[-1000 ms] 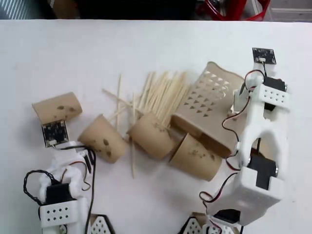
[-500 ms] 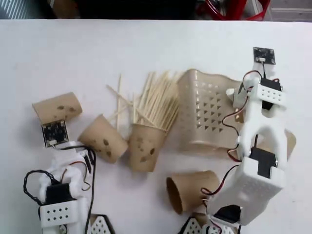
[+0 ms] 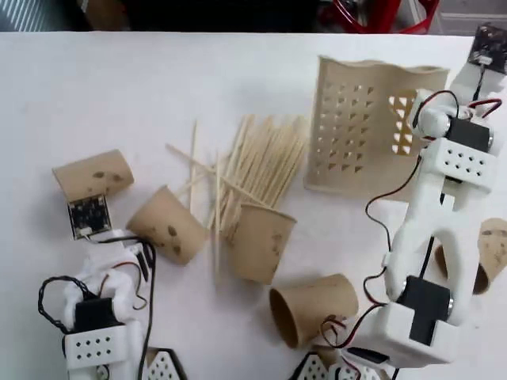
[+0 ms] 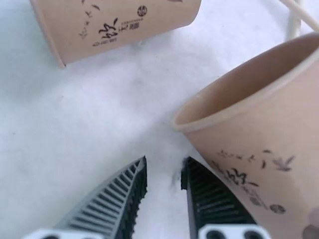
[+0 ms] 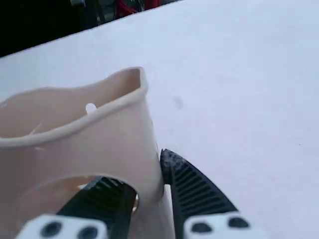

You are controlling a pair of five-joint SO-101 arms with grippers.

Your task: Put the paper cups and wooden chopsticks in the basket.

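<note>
Basket (image 3: 356, 134), wall pinched by the right hand (image 5: 147, 174), looks empty; cups (image 3: 261, 241) and chopsticks (image 3: 253, 162) all lie on the bench (image 3: 119, 79); left hand (image 4: 164, 162) spread

The tan perforated basket (image 3: 356, 127) is tilted, one wall pinched between the right gripper's (image 5: 147, 179) fingers. The wooden chopsticks (image 3: 257, 162) fan out in a loose pile beside it. Five brown paper cups (image 3: 168, 224) lie tipped over: two just ahead of the left gripper (image 4: 162, 169), two between the arms, and one beside the right arm.
</note>
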